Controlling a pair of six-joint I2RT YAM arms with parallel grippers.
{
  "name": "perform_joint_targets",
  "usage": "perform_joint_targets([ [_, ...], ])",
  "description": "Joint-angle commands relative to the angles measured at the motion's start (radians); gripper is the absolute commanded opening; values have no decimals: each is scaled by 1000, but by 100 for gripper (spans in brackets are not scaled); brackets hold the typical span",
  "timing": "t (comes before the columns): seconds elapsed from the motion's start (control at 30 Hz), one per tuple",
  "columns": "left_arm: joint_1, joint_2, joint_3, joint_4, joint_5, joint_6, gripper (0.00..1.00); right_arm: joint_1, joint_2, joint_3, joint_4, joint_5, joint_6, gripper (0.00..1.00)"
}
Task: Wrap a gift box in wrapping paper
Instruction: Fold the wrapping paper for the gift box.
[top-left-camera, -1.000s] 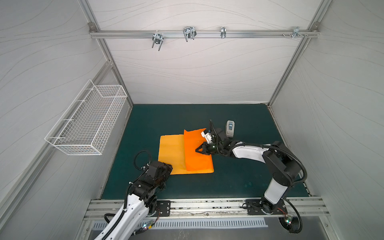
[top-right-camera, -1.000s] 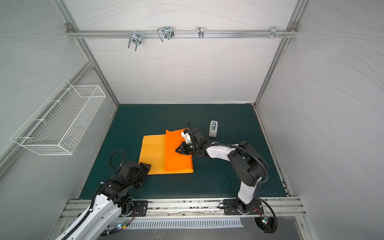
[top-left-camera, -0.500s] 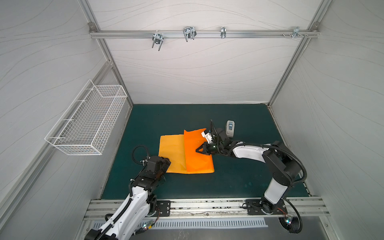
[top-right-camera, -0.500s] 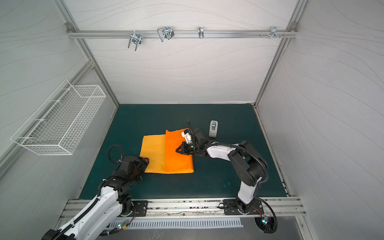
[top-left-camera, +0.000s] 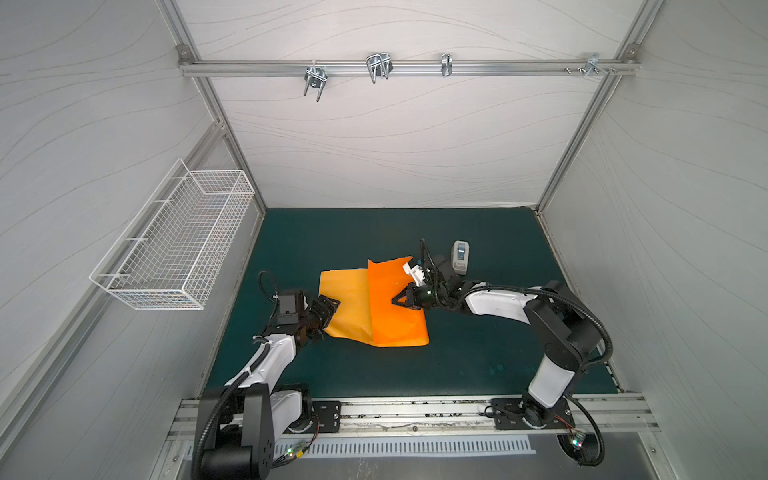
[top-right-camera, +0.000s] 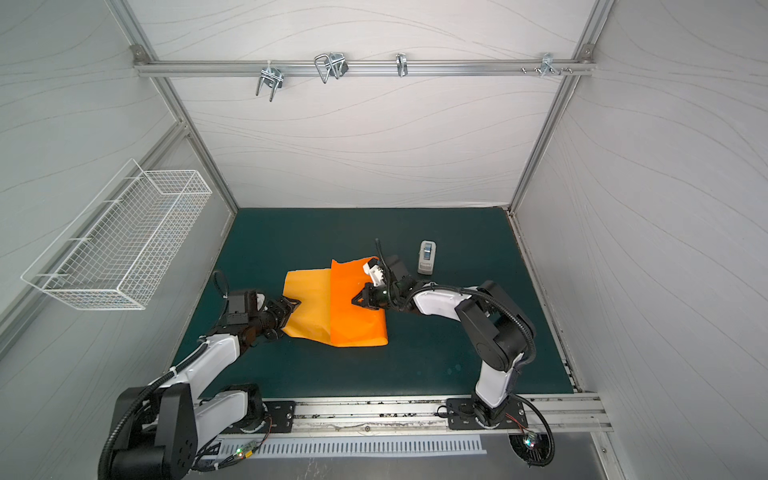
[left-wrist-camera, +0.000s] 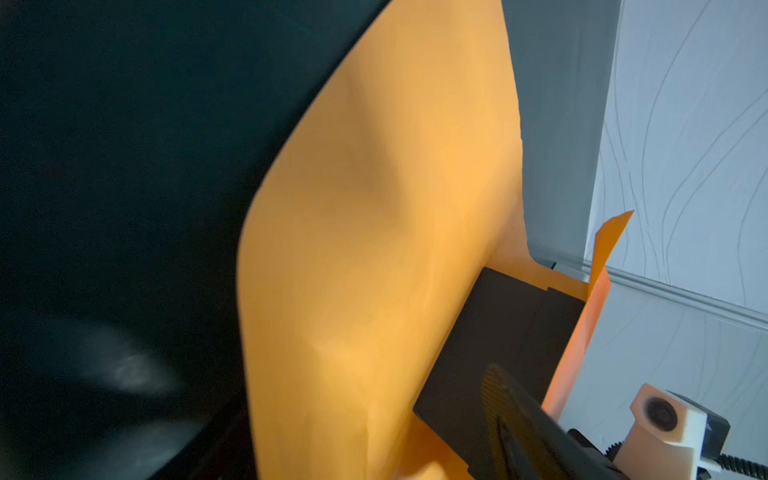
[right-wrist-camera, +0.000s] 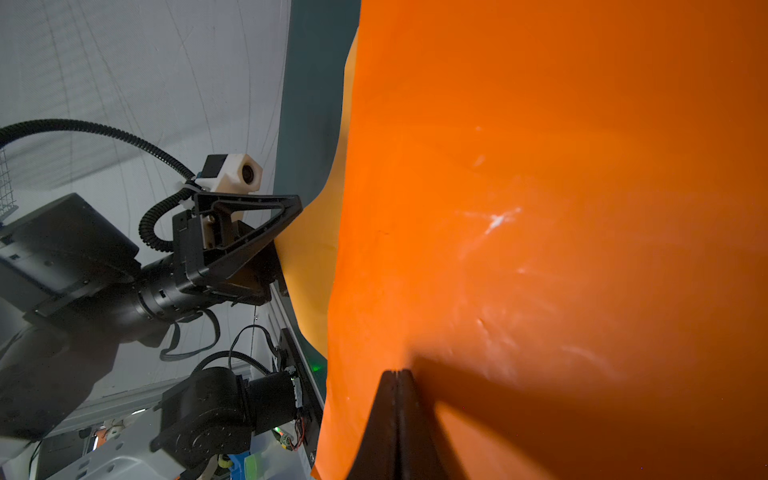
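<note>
Right fingers (right-wrist-camera: 384, 415) closed; left wrist reveals box (left-wrist-camera: 498, 332)

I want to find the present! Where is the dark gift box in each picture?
Both top views: not seen; only the wrapping paper shows, mid-table.
Left wrist: the gift box sits between the paper's pale side and its raised orange flap.
Right wrist: not seen; orange paper fills most of the picture.
Shared landmark: the wrapping paper, visible in every view.
</note>
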Motion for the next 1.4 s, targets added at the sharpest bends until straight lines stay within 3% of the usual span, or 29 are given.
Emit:
perform_joint_targets([
  [0.0, 19, 36, 93, -13, 74, 84, 79, -8, 37, 1, -81, 15, 5, 0],
  [0.3, 62, 219, 225, -93, 165, 192, 76, -20, 42, 15, -84, 11, 3, 0],
  [0.47, 71, 273, 248, -137, 130, 204, 71, -20, 43, 21, -88, 11, 3, 0],
  [0.63, 72, 292, 276, -167, 95, 214, 51, -23, 49, 32, -93, 14, 1, 0],
  [0.8, 72, 287, 292, -184, 134, 236, 21, -22, 54, 43, -95, 15, 6, 0],
  [0.97, 71, 281, 292, -179, 220, 235, 7, -22, 55, 53, -98, 25, 11, 0],
  [1.37, -30, 152, 338, -253, 274, 259, 5, -21, 67, 80, -119, 50, 17, 0],
])
